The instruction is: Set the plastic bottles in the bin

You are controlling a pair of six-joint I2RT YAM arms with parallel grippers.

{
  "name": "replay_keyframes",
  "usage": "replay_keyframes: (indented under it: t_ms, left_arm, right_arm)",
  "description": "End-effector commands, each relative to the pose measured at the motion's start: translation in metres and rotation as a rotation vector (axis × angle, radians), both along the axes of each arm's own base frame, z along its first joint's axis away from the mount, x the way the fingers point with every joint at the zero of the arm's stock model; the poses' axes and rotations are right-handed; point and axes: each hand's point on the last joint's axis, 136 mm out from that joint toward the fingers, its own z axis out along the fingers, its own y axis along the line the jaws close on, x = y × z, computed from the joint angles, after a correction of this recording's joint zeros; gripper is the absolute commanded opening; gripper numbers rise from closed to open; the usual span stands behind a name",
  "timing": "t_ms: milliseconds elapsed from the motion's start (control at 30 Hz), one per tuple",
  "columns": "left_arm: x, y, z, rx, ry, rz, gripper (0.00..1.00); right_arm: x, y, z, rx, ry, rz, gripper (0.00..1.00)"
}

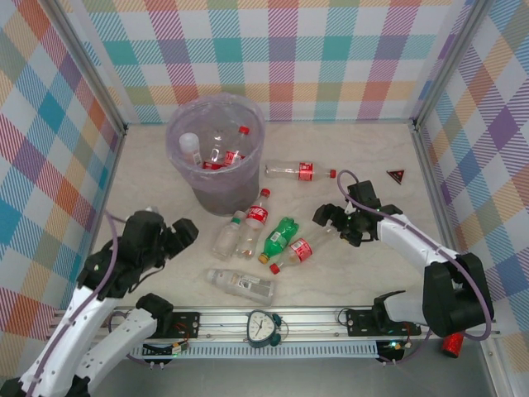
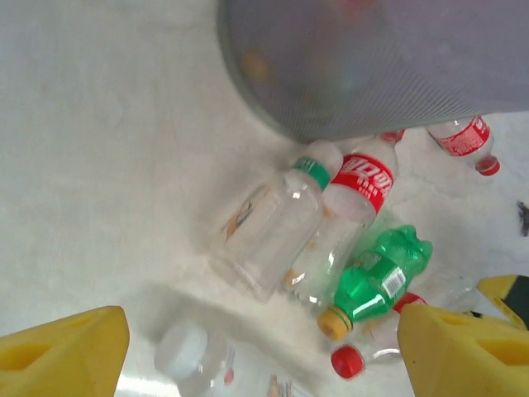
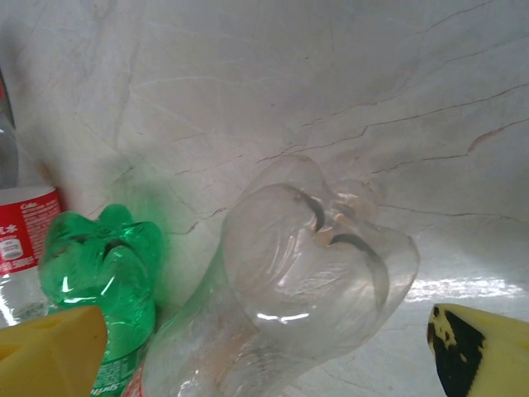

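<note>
Rough guess, the job was about a third done. The bin (image 1: 211,194) at the back of the bench (image 1: 149,174) had a few bottles in it, and around six lay out on the marble-look top.

The right tool (image 3: 264,356) was barely moving. Its yellow fingers (image 3: 50,351) were spread wide with nothing pinched. The fat base of a clear red-labelled bottle (image 3: 318,256) sat right between them, untouched on either side as far as I could tell. That bottle lay on its side with its cap pointing away from the tool, snug against the green bottle (image 3: 103,265). To me that read as the reach-in part of a pick.

For the next move, I'd say it needed to ease forward so the fingers straddled the body rather than the very end. Then squeeze, lift clear of the green one and swing over to the bin, which was well apart, up and to the left. Thin plastic like that probably squashes and slips, so a centred grip mattered.

The left tool (image 2: 264,360) was spread too and empty. It was moving fast by the left side of the pile, above a green-capped clear bottle (image 2: 269,227) and a white-capped one (image 2: 186,351). One lone bottle (image 1: 299,171) lay near the bin's right side.
</note>
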Motion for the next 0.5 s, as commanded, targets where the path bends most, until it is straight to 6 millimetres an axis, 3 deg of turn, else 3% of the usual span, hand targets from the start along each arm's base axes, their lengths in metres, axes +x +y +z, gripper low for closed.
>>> replay_keyframes:
  t_ms: [0, 367, 467]
  left_arm:
    - [-0.023, 0.003, -0.034, -0.123, 0.153, 0.192, 0.87]
    - [-0.033, -0.053, -0.098, -0.079, 0.328, 0.161, 0.91]
    - [-0.035, -0.068, -0.113, -0.135, 0.349, 0.172, 0.94]
  right_arm:
    - [0.006, -0.003, -0.001, -0.036, -0.011, 0.014, 0.99]
    - [0.009, -0.007, 0.003, -0.063, -0.031, 0.019, 0.99]
    - [0.008, -0.009, 0.003, -0.078, -0.039, 0.024, 0.99]
